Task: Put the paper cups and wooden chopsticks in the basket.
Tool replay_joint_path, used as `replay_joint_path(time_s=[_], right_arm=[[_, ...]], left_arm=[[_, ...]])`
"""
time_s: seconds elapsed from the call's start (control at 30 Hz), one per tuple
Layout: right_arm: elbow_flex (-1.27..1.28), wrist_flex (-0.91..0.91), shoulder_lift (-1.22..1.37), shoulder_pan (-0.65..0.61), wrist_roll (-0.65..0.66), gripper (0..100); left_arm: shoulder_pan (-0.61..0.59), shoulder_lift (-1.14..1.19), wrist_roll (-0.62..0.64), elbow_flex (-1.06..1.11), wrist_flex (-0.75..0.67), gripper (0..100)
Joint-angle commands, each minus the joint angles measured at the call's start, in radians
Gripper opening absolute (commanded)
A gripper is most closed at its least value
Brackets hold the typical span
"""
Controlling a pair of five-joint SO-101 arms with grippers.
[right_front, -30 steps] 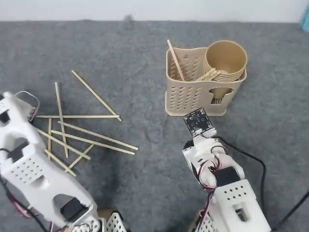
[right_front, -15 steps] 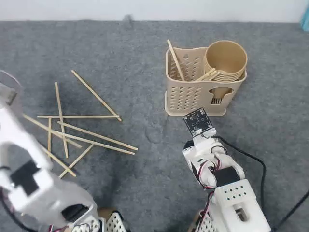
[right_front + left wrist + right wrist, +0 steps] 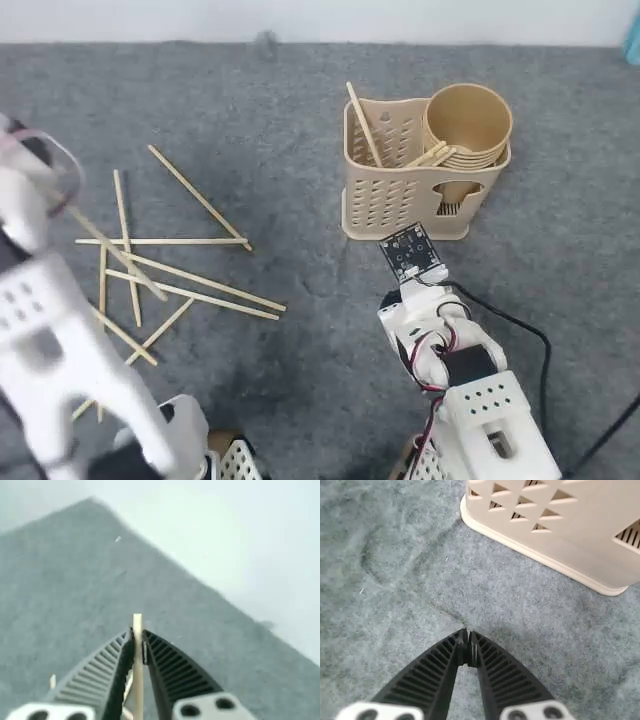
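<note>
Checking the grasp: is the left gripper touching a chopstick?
Touching. The left wrist view shows the left gripper shut on a chopstick, its jaws pressed against both sides.

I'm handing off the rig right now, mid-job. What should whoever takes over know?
Left gripper: shut on one chopstick, lifted high above the mat.
Right gripper: shut, empty, low over the mat just in front of the basket.
Done: paper cups nested in the basket, with a few stored chopsticks.
Left: basket the held chopstick, then the loose ones.
</note>
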Motion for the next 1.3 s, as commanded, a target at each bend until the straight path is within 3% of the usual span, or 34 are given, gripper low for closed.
replay_joint_path(time_s=[0.0, 0.23, 0.57, 0.7, 0.93, 1.27], right_arm=[[-0.009, -0.022, -0.019, -0.001, 0.012, 1.3], [-0.009, -0.022, -0.019, -0.004, 0.009, 1.3], [-0.008, -0.024, -0.019, 0.001, 0.011, 1.3], [-0.006, -0.025, -0.019, -0.002, 0.011, 1.3], [-0.006, -0.025, -0.019, -0.001, 0.014, 1.3], [-0.008, -0.022, -0.021, -0.005, 0.015, 1.3]], left_arm=[[0.080, -0.315, -0.018, 0.265, -0.239, 1], [0.315, -0.542, -0.023, 0.456, -0.562, 1], [0.787, -0.466, -0.023, 0.437, -1.154, 1], [0.878, -0.264, -0.023, 0.282, -1.111, 1], [0.895, 0.104, -0.020, 0.019, -1.089, 1], [0.895, 0.221, -0.026, 0.127, -1.092, 1]])
